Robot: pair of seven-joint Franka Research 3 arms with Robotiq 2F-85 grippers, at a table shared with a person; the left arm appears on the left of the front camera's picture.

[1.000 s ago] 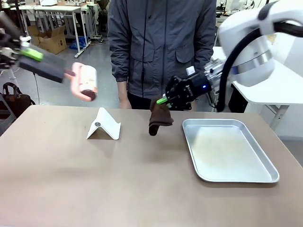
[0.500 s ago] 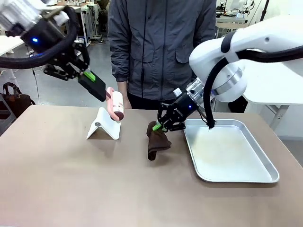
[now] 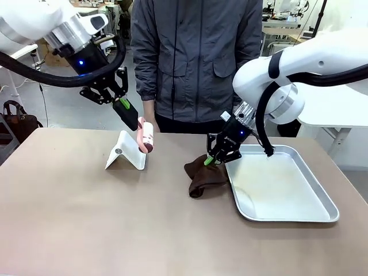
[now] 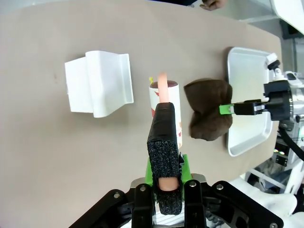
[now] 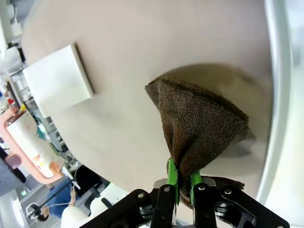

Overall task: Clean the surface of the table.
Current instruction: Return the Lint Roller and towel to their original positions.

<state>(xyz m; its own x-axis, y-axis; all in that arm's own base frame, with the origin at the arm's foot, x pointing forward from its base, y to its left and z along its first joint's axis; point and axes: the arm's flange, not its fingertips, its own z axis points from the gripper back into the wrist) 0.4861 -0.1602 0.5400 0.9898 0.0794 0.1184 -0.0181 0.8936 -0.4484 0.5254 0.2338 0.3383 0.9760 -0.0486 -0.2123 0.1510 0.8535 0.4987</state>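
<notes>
Brown cloth (image 3: 205,178) x1 pinched in R tool (image 3: 210,161); L tool (image 3: 123,105) clamps 1 lint roller (image 3: 144,134); 1 tray (image 3: 287,215).

The left gripper (image 3: 127,110) has swung its lint roller (image 3: 145,134) inward, down over the white stand (image 3: 126,152). The right gripper (image 3: 214,159) has lowered the brown cloth (image 3: 204,177) onto the table (image 3: 86,218) beside the tray's (image 3: 299,214) left edge.

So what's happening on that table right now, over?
Left gripper shut on lint roller. Right gripper shut on brown cloth, touching the table. White stand, tray on the table.
</notes>
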